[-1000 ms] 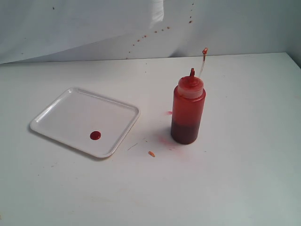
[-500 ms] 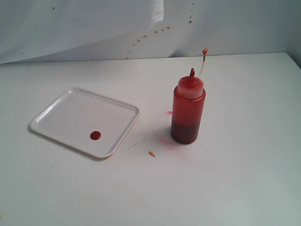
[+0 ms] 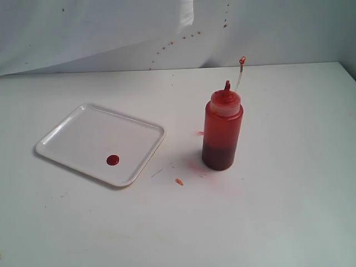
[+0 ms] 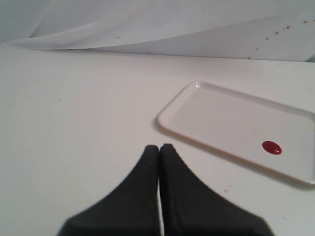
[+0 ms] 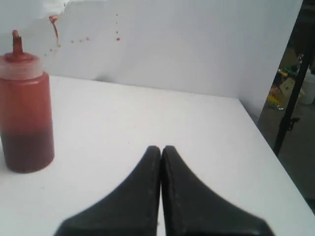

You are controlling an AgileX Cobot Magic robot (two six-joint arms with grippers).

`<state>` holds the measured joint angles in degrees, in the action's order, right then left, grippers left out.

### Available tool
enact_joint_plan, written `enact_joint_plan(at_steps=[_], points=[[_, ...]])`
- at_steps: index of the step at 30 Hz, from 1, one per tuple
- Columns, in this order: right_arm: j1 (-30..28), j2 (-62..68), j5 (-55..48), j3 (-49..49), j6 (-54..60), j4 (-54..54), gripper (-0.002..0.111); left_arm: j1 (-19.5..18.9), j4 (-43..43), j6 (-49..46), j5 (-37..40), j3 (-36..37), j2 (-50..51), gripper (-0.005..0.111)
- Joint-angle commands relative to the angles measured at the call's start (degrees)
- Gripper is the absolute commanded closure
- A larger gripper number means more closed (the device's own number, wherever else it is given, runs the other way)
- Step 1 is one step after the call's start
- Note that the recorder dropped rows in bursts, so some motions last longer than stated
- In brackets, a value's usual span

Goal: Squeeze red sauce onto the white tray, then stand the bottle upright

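Observation:
The bottle stands upright on the table right of centre, dark sauce in its lower part, its small cap held up on a thin tether. It shows too in the right wrist view as the bottle. The white tray lies flat at the left, with a round blob of red sauce near its front edge. In the left wrist view the tray and sauce appear again. My left gripper is shut on nothing, short of the tray. My right gripper is shut and empty, apart from the bottle. Neither gripper shows in the exterior view.
Faint pinkish smears and an orange speck mark the table by the bottle's base. Red specks dot the white backdrop. The table's right edge drops off beside a dark stand.

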<state>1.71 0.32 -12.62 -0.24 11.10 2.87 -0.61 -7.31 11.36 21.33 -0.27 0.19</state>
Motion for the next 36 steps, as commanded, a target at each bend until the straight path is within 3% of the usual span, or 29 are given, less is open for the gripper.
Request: enact_joint_plan(at_steps=[1,36], points=[[-0.4,-0.3,-6.0,0.2,0.5,0.1,0.108,-0.2,0.5,0.4,-0.6,0.3,-0.2,0.107],[-0.4,-0.3,-7.0,0.2,-1.5,0.1,0.108,-0.2,0.5,0.4,-0.6,0.3,-0.2,0.107]])
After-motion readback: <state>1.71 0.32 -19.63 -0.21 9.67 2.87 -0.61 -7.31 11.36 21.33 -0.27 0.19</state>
